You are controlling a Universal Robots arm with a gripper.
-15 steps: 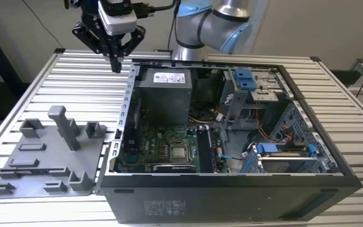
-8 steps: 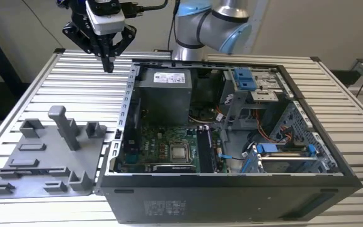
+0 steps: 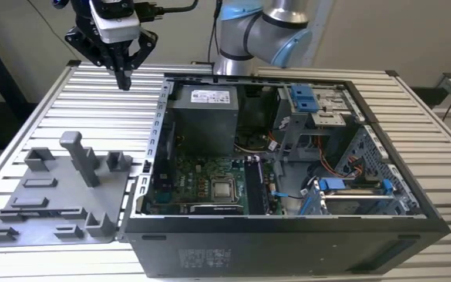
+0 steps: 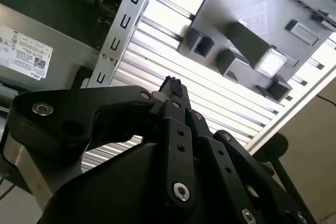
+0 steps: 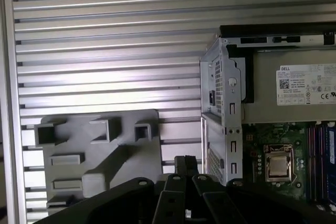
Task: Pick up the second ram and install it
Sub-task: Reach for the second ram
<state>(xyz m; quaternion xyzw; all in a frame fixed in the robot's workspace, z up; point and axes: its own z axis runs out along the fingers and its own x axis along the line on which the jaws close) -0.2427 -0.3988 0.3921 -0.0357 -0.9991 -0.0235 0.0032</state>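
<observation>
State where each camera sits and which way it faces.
Exterior view: above the table, looking down at open computer case and grey tray; arm and gripper show.
First wrist view: on the wrist, looking down past the gripper at tray and case.
Second wrist view: same, tilted angle.
All share gripper, tray, case.

Grey tray (image 3: pixel 65 194) beside open computer case (image 3: pixel 288 247) on slatted metal table (image 3: pixel 45 111).

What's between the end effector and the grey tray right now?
Nothing but bare slatted table between the end effector and grey tray, in the exterior view.
</observation>
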